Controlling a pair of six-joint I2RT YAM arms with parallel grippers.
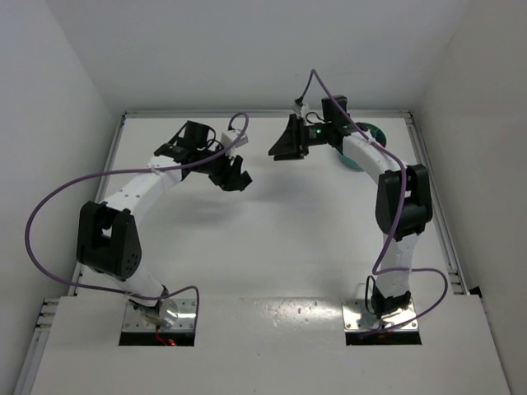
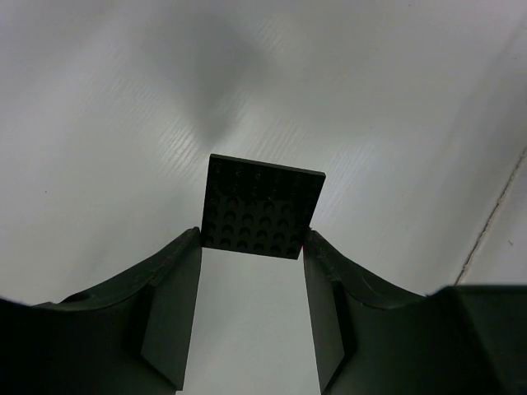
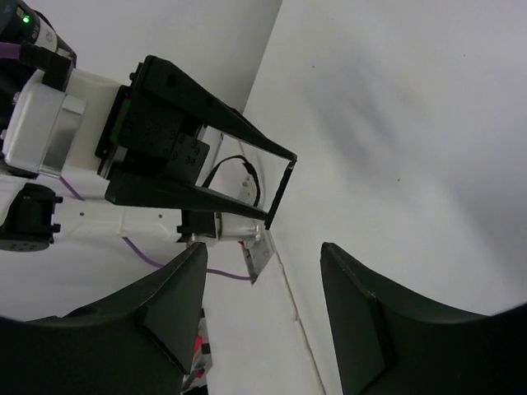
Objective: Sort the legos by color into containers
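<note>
My left gripper point(image 2: 253, 240) is shut on a dark square studded lego plate point(image 2: 263, 206), gripping its two side edges at the fingertips and holding it in the air above the white table. In the top view this gripper point(image 1: 235, 174) hangs left of centre. My right gripper point(image 1: 284, 146) is open and empty, raised and facing the left one. In the right wrist view my right gripper point(image 3: 263, 251) looks at the left gripper with the plate point(image 3: 280, 188) edge-on. The teal dish point(image 1: 375, 132) is mostly hidden behind the right arm at the back right. No small coloured bricks are in view.
White walls enclose the table on the left, back and right. A raised rail point(image 1: 436, 206) runs along the right edge. Purple cables point(image 1: 49, 206) loop off both arms. The arm bases sit on a white ledge point(image 1: 272, 317) at the near edge.
</note>
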